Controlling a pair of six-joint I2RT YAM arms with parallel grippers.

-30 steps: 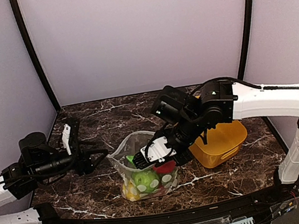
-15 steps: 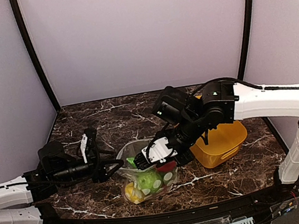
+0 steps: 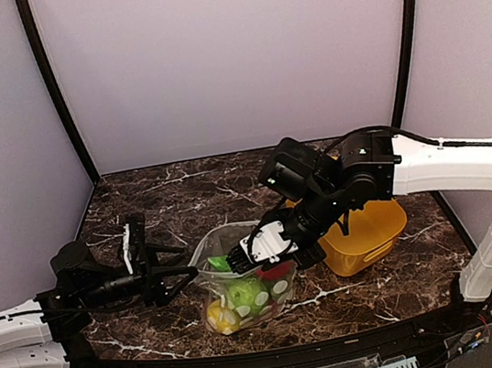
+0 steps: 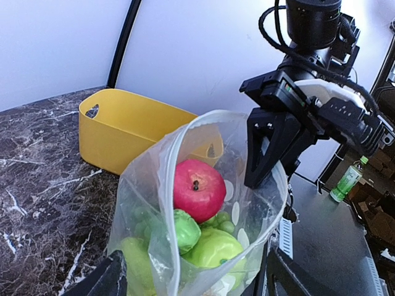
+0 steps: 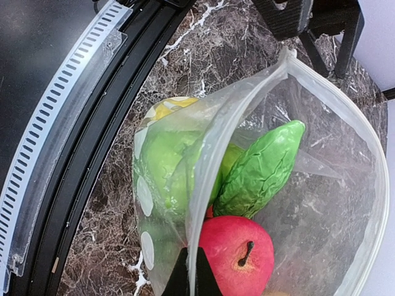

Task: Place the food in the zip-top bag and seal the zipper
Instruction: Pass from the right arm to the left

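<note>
Dark marble tabletop [image 3: 382, 289] covers the floor of a pale-walled booth. Nearest the front edge, the zip-top bag [image 3: 222, 241] stands slumped on the stone, its mouth gaping and the zipper [image 5: 213, 154] unsealed. The food sits inside: a yellow lemon [image 3: 215, 316] lowest, a green apple [image 3: 239, 294] above it, and a red fruit [image 5: 234, 250] and a green leafy piece [image 5: 262, 166] on top. Close beside the bag on its left, the left gripper [image 3: 177, 268] points at it with jaws spread, gripping nothing. From the right, the right gripper [image 3: 246, 260] is clamped on the bag's rim, holding it up. Just behind that arm sits a yellow basket [image 3: 359, 255].
</note>
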